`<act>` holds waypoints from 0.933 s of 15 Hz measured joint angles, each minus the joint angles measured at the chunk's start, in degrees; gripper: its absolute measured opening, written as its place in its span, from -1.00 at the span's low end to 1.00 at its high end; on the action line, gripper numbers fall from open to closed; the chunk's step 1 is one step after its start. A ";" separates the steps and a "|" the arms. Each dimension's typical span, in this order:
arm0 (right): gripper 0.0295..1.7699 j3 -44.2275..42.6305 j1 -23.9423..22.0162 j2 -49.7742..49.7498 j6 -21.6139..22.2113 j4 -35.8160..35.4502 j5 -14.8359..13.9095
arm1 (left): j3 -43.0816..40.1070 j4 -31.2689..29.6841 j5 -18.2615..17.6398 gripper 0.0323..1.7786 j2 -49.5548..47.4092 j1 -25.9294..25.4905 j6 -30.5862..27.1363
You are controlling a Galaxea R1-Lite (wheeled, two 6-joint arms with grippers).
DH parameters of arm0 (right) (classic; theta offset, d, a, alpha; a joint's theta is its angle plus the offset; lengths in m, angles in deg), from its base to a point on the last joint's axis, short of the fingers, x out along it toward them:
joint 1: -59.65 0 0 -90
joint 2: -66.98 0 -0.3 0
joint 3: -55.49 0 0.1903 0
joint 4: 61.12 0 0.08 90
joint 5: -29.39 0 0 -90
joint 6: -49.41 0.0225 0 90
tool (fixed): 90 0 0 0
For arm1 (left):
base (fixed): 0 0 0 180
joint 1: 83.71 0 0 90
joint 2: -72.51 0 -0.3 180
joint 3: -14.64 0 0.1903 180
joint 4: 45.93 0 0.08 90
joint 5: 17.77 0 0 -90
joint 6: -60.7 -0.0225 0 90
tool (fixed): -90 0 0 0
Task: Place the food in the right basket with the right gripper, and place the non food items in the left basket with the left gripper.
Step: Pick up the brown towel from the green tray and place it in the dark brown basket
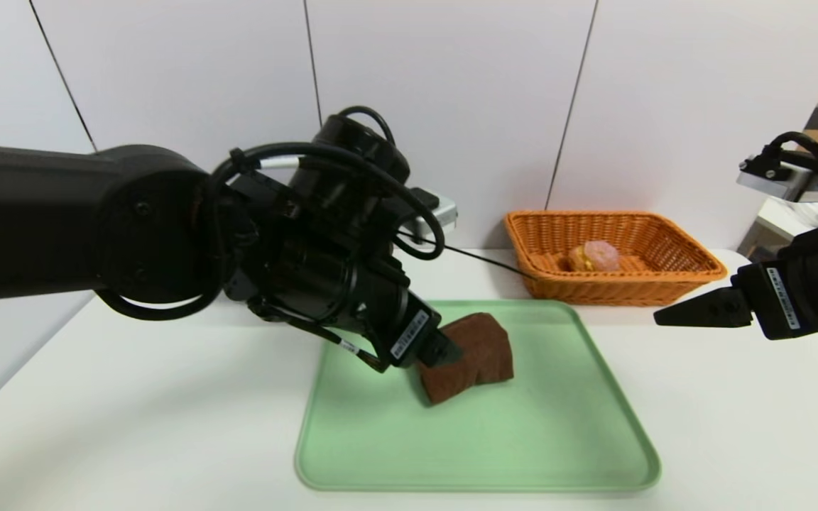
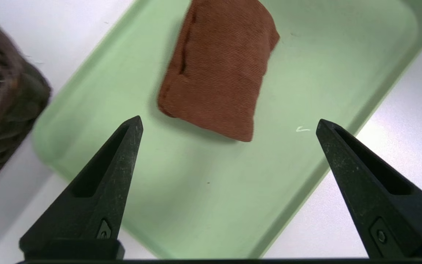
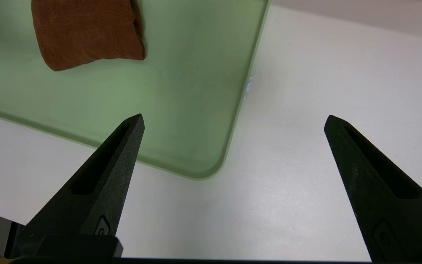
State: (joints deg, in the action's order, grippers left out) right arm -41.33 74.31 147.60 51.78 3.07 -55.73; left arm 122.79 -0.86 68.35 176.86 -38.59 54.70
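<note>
White table (image 1: pixel 132 426) across the lower frame; green tray (image 1: pixel 522 454) at bottom centre; orange basket (image 1: pixel 664 273) at upper right of centre, just beyond the tray's far corner, holding a pinkish pastry (image 1: pixel 593 255); dark woven shape (image 2: pixel 2 110) at the left edge of the left wrist view, identity unclear. Left gripper (image 1: pixel 444 351) at mid-frame, over the tray, fingers (image 2: pixel 123 154) spread wide and holding nothing, close above the brown folded cloth (image 1: pixel 473 358) lying on the tray's far half. Right gripper (image 1: pixel 672 316) at right edge, above bare table beside the tray, fingers (image 3: pixel 123 146) likewise wide apart, empty.
</note>
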 joint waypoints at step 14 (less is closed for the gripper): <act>0.92 1.94 1.05 -2.39 -0.26 -0.27 0.20 | 2.04 -3.04 3.00 0.90 12.82 2.73 -2.93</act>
State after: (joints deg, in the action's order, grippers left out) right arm -39.40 75.35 145.21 51.52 2.80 -55.54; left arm 124.83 -3.89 71.35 189.69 -35.86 51.78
